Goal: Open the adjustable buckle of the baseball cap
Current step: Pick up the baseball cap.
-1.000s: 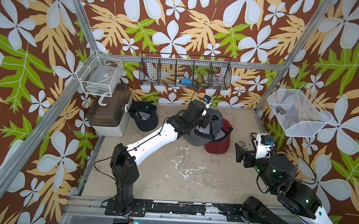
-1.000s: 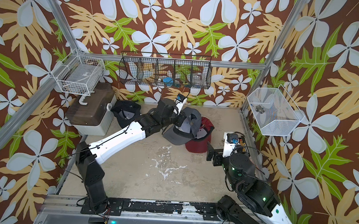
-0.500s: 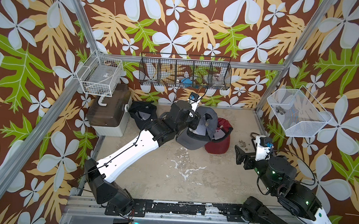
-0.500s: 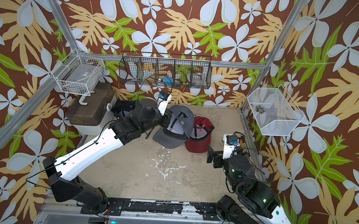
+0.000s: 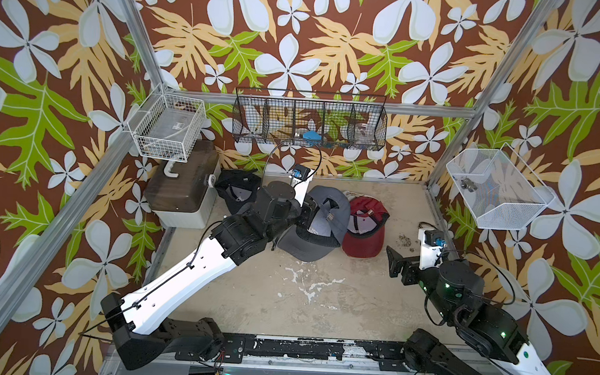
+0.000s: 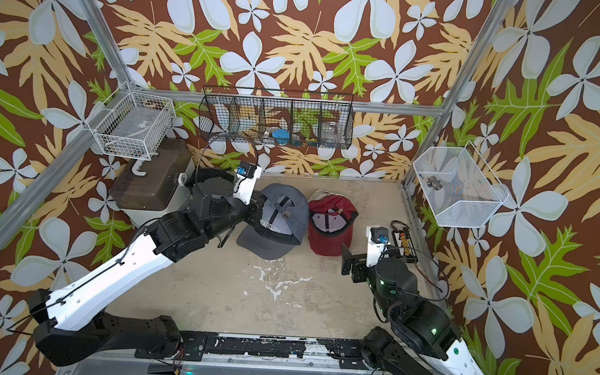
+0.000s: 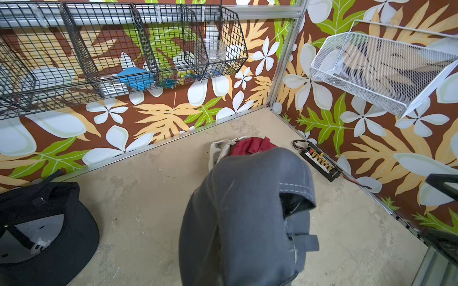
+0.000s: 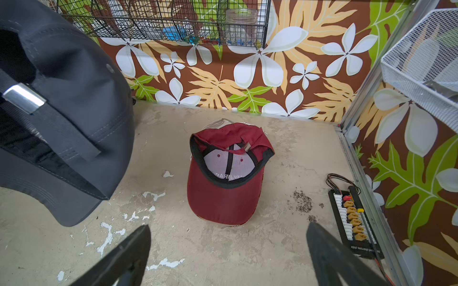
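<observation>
My left jaws, hidden behind the grey cap, are pinching it; my right jaws are hovering spread, four o'clock from the red cap.

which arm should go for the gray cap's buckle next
Right. The left gripper is shut on the gray cap, holding it up. The right gripper is open and empty, and the buckle shows plainly in its wrist view.
</observation>
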Controlling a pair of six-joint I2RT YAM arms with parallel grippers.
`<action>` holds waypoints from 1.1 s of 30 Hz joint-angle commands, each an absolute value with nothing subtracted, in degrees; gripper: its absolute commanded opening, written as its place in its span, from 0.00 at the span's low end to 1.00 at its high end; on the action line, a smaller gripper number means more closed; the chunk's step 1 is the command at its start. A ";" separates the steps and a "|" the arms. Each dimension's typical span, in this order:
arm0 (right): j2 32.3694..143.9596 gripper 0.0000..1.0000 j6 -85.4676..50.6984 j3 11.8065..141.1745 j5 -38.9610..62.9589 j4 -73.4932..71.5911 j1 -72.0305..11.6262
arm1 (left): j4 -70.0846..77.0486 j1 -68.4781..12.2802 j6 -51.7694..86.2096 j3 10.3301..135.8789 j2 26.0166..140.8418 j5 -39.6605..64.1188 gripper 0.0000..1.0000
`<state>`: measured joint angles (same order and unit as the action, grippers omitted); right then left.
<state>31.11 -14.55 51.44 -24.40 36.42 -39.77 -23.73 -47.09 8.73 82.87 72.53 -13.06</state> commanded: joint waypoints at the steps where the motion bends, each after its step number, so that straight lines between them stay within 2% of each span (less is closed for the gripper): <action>1: 31.12 0.99 -14.32 50.61 -23.69 33.76 -39.80 | -24.70 -47.20 9.50 81.78 70.48 -13.46 0.00; 8: 31.39 0.98 -14.98 47.66 -18.39 30.69 -39.81 | -24.61 -47.18 11.97 79.01 66.02 -12.84 0.00; 27: 34.01 0.94 -16.61 39.67 -9.16 20.53 -40.14 | -26.64 -47.33 14.23 80.42 63.37 -11.88 0.00; 33: 35.36 0.94 -17.09 38.30 -10.15 16.92 -44.45 | -26.63 -47.98 15.55 80.27 63.94 -12.58 0.00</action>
